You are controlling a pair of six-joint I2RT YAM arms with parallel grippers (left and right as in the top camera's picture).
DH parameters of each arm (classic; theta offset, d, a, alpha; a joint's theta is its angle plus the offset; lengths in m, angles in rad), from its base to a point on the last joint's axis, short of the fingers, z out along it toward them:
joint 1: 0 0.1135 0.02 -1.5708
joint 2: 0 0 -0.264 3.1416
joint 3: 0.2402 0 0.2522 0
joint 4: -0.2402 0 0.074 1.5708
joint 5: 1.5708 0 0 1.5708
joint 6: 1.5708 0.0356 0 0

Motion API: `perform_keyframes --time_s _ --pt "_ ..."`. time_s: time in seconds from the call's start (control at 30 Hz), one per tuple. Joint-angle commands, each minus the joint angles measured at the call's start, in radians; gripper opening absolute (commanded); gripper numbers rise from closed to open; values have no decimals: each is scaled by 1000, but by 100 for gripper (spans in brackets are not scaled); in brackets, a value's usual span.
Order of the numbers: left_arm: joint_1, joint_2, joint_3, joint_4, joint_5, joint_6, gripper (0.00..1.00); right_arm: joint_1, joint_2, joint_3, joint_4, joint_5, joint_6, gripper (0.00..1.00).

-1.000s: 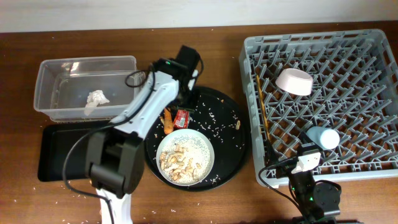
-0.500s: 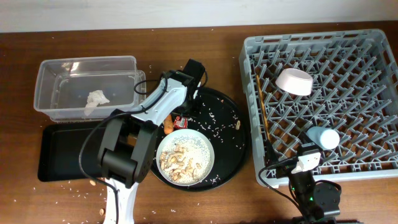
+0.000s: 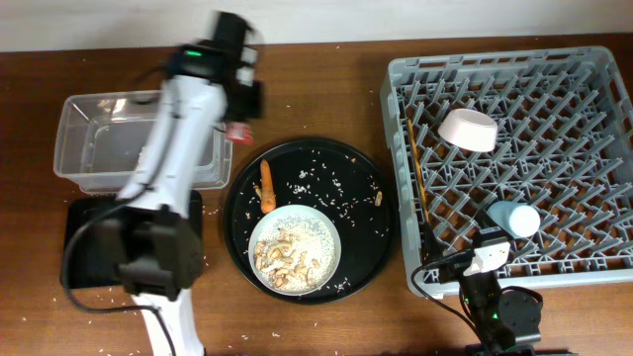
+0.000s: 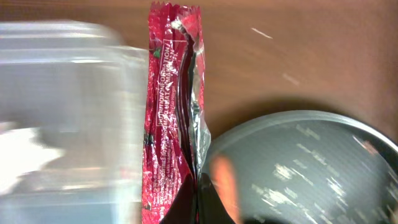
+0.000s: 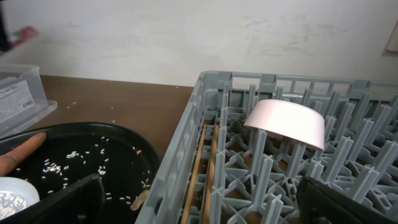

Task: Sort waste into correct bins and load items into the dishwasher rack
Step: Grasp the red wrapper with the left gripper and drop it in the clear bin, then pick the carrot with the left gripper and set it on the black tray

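Observation:
My left gripper is shut on the red shiny wrapper and holds it over the right rim of the clear tub. In the left wrist view the wrapper hangs lengthwise from the shut gripper, beside the tub. The orange carrot lies on the round black tray. The pale plate holds rice and nuts. The rack holds the white bowl, the blue cup and the chopsticks. My right gripper is open and empty at the rack's front left corner. The tissue is hidden.
The shallow black rectangular tray lies in front of the tub, partly under my left arm. Loose rice is scattered on the round tray and the wooden table. The right wrist view shows the bowl, the chopsticks and the carrot.
My left gripper has lifted the red wrapper off the round tray and swung up and left to the tub's right rim. The carrot stays on the tray. The right arm has not moved.

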Motion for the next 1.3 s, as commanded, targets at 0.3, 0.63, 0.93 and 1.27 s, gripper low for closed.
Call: perform_keyframes --time_s 0.3,0.63,0.93,1.27 --pt "214 51 12 -43 317 -5 29 -8 -10 -9 2 -5 -5 98" --pt "-89 41 -98 -212 119 -5 66 -8 -10 -9 2 -6 -6 98" --pt "-180 41 -351 -5 50 -140 68 -8 -10 -9 2 -6 -6 98" --pt "-171 41 -507 117 29 -156 40 -8 -10 -9 2 -6 -6 98"
